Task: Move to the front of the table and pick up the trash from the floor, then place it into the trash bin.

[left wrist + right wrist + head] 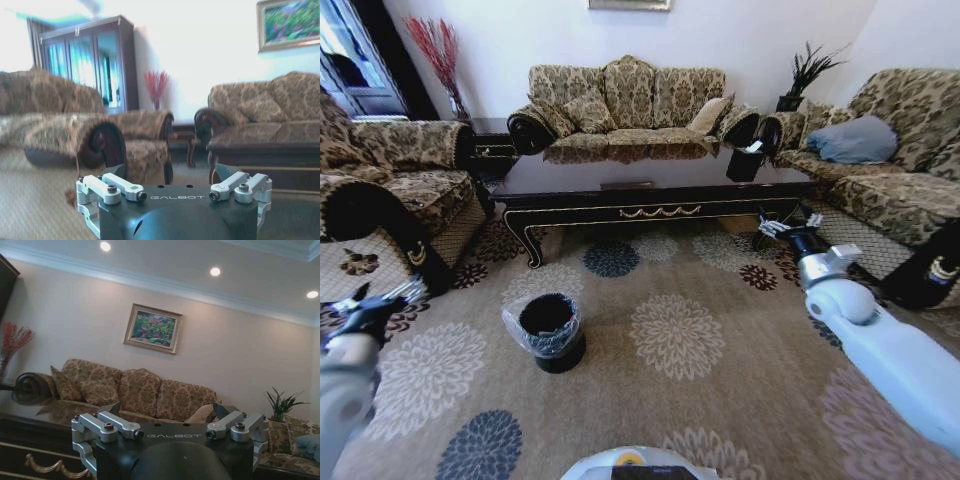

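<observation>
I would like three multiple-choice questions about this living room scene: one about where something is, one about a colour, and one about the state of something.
1. Where does the trash bin stand?
A. on the table
B. on the floor in front of the table
C. on a sofa

2. What colour is the cushion lying on the sofa on the robot's right?
A. red
B. grey-blue
C. white

3. How are the fingers of the left gripper?
A. spread apart, holding nothing
B. shut on a bottle
C. shut on a tissue

Answers: 1 B, the bin sits on the patterned floor, nearer the robot than the table. 2 B, the head view shows it grey-blue. 3 A, the left wrist view shows a bare gap between the fingers.
</observation>
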{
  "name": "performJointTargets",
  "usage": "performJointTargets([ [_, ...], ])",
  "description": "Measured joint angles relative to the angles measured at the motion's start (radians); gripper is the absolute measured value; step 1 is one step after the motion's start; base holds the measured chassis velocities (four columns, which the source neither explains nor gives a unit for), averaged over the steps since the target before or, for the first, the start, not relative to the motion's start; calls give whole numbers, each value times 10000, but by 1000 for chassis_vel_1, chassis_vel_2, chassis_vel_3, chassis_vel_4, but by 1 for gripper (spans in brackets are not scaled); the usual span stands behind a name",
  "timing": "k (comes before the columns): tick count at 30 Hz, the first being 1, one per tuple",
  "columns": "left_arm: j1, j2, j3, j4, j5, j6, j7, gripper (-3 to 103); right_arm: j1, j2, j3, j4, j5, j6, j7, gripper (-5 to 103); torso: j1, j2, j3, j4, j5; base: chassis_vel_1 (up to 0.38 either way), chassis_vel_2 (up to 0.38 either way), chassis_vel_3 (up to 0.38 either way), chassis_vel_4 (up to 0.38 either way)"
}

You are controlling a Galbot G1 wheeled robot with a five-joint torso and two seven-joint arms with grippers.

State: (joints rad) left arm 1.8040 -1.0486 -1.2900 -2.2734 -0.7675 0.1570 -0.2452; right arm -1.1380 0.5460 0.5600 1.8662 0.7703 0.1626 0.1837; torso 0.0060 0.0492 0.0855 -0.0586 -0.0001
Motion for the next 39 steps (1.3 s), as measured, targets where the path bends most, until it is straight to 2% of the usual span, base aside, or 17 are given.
performJointTargets([
  [4,97,-720,-118,-316,-50,-901,591,100,-2214,398,967,1134,-181,11,-93,100,1,0,1,-5,3,0,0,0,0],
  [7,66,-973,-113,-422,-88,-1080,918,100,-2849,671,1166,1502,-347,6,0,100,2,0,1,-8,1,0,0,0,0],
  [8,65,-1258,-70,-512,-68,-1196,1309,100,-3344,981,1242,1710,-641,232,55,100,1,0,1,-6,0,0,0,0,0],
  [9,65,-1258,-70,-512,-68,-1196,1309,100,-3344,981,1242,1710,-641,232,55,100,1,0,1,-6,0,0,0,0,0],
  [13,152,-1809,51,-490,441,-1661,2062,100,-4187,1722,1339,1816,-1494,884,-298,100,1,-1,2,-5,0,0,0,0,0],
  [18,188,-1911,88,-364,521,-1754,2078,100,-4456,2080,1427,1906,-1749,1014,-432,100,2,-2,2,-5,2,0,0,0,0],
  [23,104,-2097,62,-165,670,-1811,1934,100,-4800,2406,1979,2051,-1738,1166,-866,100,3,-2,2,-4,0,0,0,0,0],
  [32,22,-2229,362,58,1077,-1894,1938,100,-5174,2510,2359,2114,-1758,1343,-1375,100,4,-3,4,-4,0,12,-14,-9,15],
  [39,-112,-2263,579,92,1257,-1860,1900,100,-5352,2558,2422,2067,-1848,1403,-1431,100,4,-3,4,-4,2,125,-122,-130,127],
])
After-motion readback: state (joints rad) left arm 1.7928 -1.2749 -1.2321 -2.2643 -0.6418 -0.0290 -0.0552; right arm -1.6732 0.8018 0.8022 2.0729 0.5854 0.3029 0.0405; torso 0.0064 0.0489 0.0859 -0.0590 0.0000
